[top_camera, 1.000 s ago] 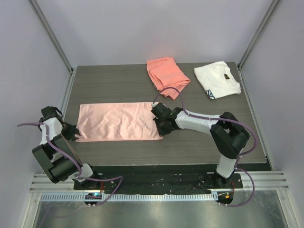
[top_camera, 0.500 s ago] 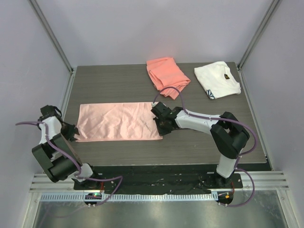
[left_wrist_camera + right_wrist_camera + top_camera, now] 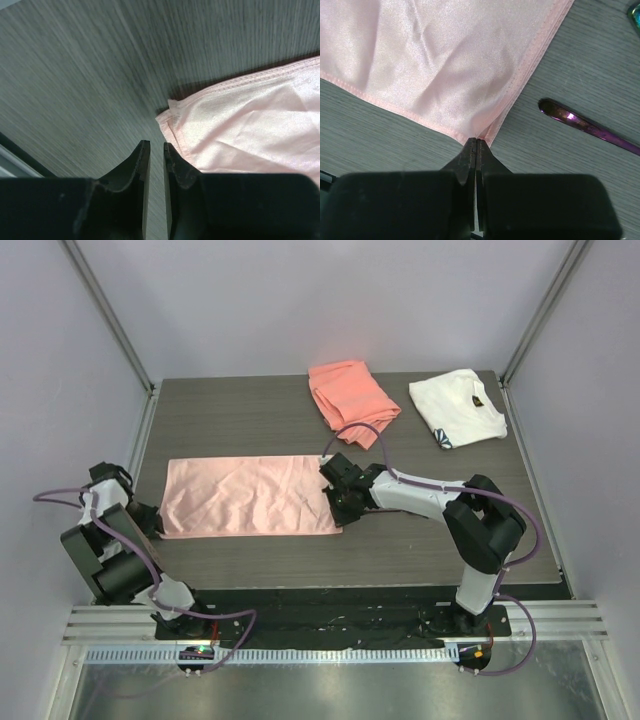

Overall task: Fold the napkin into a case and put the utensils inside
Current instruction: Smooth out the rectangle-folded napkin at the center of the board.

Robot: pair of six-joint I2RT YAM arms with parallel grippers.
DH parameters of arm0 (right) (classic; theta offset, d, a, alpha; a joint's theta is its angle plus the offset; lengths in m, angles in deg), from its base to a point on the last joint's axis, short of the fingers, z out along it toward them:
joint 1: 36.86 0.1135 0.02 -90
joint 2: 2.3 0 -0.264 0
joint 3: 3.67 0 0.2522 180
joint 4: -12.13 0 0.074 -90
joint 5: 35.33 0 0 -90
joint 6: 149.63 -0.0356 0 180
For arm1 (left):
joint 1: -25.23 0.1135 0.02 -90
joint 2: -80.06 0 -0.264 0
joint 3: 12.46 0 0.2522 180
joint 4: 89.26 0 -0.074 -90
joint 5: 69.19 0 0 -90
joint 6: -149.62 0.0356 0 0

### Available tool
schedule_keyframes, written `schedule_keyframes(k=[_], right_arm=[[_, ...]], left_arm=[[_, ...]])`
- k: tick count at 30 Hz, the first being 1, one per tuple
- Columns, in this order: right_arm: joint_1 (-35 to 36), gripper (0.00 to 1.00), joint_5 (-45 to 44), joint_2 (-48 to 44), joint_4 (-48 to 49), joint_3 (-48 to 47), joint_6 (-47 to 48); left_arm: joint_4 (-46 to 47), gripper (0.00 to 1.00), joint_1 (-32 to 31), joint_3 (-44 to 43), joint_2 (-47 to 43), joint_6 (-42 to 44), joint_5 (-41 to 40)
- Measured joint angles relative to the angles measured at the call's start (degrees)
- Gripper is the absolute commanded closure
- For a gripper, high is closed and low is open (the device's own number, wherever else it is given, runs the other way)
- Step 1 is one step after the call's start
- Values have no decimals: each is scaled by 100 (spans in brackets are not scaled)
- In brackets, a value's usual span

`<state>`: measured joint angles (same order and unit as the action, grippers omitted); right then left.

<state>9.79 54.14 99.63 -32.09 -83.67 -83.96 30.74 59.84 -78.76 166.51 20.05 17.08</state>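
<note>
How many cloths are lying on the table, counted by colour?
pale pink napkin: 1
coral-orange cloth: 1
white cloth: 1
Total: 3

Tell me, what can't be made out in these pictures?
Utensils: right wrist view shows one purple handle, cut off by the frame edge; fork or not is unclear.
Top view: one only partly shows, seemingly under the right arm.
White cloth: its dark mark is too small to read from above.
Napkin: layers cannot be counted in any view.
</note>
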Motion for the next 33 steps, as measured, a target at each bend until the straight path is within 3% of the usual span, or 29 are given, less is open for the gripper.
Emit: schedule_keyframes(k=[6, 17, 29, 33], right_arm=[[0, 99, 131, 0, 0, 0, 2], [-2, 99, 201, 0, 2, 0, 0], [-46, 99, 282, -2, 46, 66, -4], [-55, 99, 313, -24, 70, 146, -11]], left_arm=[[192, 71, 0, -153, 133, 0, 76], [339, 70, 0, -297, 439, 0, 90], [428, 84, 0, -345, 636, -4, 63], [490, 75, 0, -345, 719, -4, 66]])
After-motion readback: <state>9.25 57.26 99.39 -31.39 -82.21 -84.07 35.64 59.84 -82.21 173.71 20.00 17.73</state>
